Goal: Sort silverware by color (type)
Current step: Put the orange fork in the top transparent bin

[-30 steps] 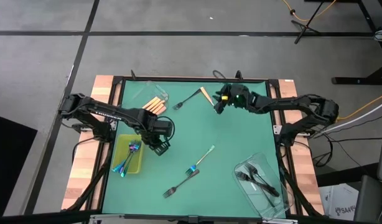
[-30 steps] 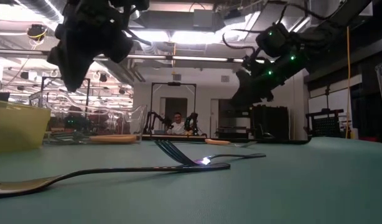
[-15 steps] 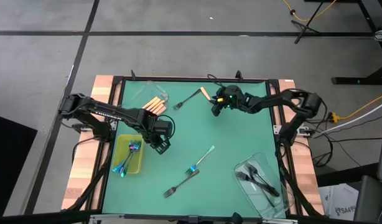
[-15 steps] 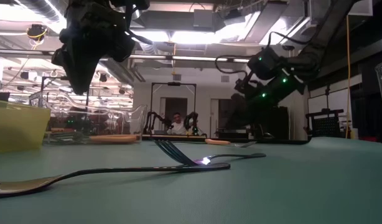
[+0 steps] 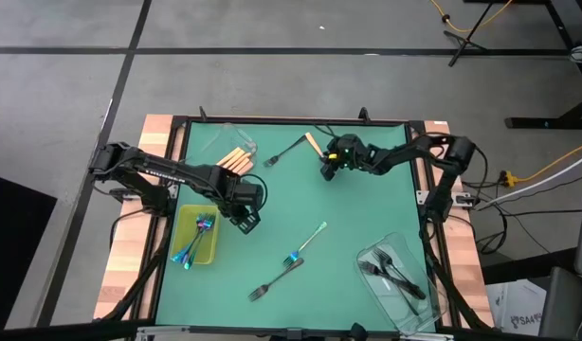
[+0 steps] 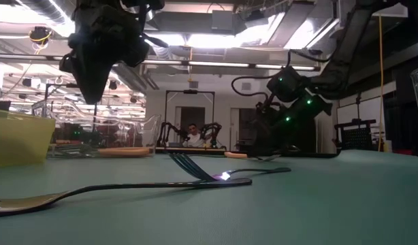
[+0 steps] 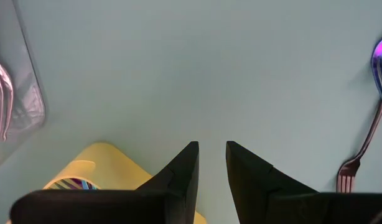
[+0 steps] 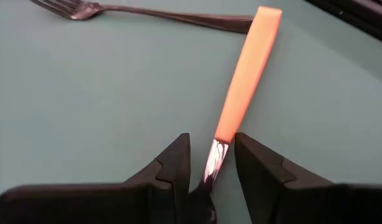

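Right gripper, upper centre of the high view, jaws apart astride the orange-handled fork; closing on its slim silver neck risks slipping or dragging the crossing dark fork.

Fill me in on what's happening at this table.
Two robot arms are sorting forks by colour. The right pincer is down at the far side of the table, its open fingers straddling the neck of an orange-handled fork that lies on the mat beside a dark fork. The left pincer hovers empty by the yellow tray of iridescent forks. More forks wait mid-table.
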### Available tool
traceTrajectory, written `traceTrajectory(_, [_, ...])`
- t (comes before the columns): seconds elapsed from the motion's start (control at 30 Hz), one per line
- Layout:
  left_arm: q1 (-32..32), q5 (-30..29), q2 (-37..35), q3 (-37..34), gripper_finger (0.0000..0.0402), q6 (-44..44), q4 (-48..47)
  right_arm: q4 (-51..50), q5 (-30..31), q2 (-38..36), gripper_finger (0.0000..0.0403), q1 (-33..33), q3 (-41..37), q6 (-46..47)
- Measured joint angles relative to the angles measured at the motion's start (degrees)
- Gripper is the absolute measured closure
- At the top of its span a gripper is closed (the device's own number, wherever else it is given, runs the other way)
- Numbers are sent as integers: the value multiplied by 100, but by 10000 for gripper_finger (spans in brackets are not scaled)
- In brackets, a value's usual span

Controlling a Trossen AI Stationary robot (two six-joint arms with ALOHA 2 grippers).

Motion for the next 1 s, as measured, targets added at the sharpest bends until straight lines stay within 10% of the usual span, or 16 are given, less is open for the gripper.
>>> traceTrajectory(1.0, [-1, -1205, 0, -1, 327, -94, 429, 156, 61, 337, 397, 0, 11, 80])
